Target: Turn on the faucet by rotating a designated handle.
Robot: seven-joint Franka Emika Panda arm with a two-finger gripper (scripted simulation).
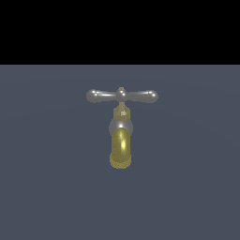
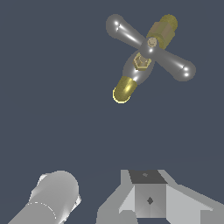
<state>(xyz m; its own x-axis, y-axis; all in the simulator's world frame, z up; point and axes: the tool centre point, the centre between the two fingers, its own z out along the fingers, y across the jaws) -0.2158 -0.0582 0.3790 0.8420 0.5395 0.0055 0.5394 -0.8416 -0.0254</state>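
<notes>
The faucet point(image 1: 121, 136) stands alone on the dark grey floor, its brass-yellow curved spout point(image 1: 121, 149) pointing toward the camera in the exterior view. The handle point(image 1: 122, 96) is a silver crossbar with bulbous ends and a brass nub at its centre, lying level across the top of the stem. In the wrist view the faucet point(image 2: 133, 74) is seen from above, with the handle point(image 2: 151, 47) lying diagonally. A grey block of my gripper point(image 2: 148, 194) shows at the picture's edge, well apart from the faucet. Its fingertips do not show. No gripper shows in the exterior view.
A pale grey cylinder of the arm point(image 2: 50, 199) shows in the wrist view beside the gripper block. The floor point(image 1: 56, 187) is a plain dark grey-blue surface, with black background behind it.
</notes>
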